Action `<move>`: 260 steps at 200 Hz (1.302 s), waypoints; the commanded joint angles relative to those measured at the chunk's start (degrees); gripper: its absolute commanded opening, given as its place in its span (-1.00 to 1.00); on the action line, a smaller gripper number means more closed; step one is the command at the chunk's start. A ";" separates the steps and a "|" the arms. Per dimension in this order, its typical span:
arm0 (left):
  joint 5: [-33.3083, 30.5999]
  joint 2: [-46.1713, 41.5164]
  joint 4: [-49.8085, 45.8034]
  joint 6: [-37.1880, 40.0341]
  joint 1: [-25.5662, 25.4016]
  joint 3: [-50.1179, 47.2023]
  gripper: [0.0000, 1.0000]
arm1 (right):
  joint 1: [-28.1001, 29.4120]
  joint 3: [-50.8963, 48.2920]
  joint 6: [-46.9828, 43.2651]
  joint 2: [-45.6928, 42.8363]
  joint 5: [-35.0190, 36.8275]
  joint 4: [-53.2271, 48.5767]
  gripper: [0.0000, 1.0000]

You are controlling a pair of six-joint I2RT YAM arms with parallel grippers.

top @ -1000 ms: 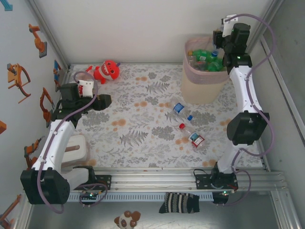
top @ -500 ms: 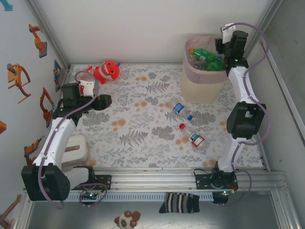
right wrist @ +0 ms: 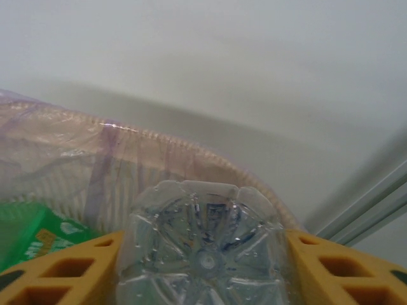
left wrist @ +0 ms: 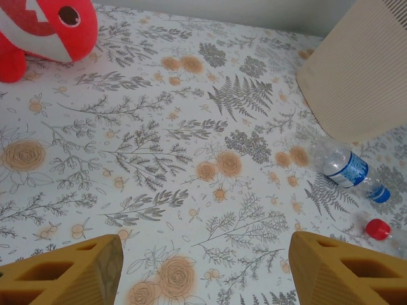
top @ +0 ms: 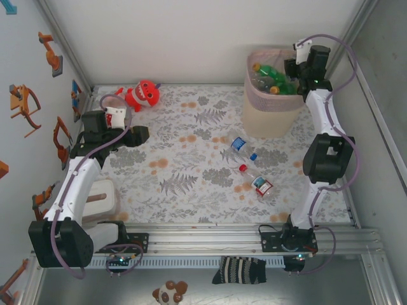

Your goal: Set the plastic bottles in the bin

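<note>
Two arms, two different poses. The right arm reaches up from the near rail and stretches toward the far right corner. I see the right end effector [top: 292, 68] poised over the right side of the bin [top: 267, 117].

On the right wrist camera its yellow fingers [right wrist: 343, 270] are at both flanks of a clear bottle [right wrist: 203, 248], and it is opening to let go of that bottle. The bottle's ribbed, star-shaped base faces the lens. The bin's pink mesh rim [right wrist: 191, 149] curves just behind it, and a green bottle [right wrist: 25, 235] lies below on the left.

The left arm is folded, with its forearm running along the left side. The left end effector [top: 141, 135] sits over the counter [top: 191, 171] pointing toward the middle. Its fingers [left wrist: 70, 279] stand apart with nothing between them.

Materials:
- The counter has a flat cloth cover with a grey fern and orange flower print.
- The bin is tapered, with a ribbed cream body.
- Green bottles [top: 273, 75] are piled inside the bin.

Loose on the counter:
- A blue-label bottle [top: 238, 145] lies on its side near the foot of the bin.
- A red-cap bottle [top: 254, 179] lies just beside it, nearer to me.
- A red plush [top: 143, 94] sits at the far left edge.

Room: there is bare cloth between the left end effector and the two loose bottles. The bin is tucked close to the back wall and the right frame.
</note>
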 commanded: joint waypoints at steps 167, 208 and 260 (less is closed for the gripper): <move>0.40 -3.37 0.06 0.12 0.38 -0.05 0.38 | -1.42 14.89 5.89 7.29 -2.88 -19.74 -0.53; 0.82 -2.98 0.10 -0.10 0.37 0.04 0.38 | -1.78 12.80 6.35 7.77 -2.54 -20.75 -0.57; 0.75 -3.58 0.24 -0.01 0.31 -0.06 0.38 | -1.64 16.97 8.56 4.12 -5.75 -22.67 -0.57</move>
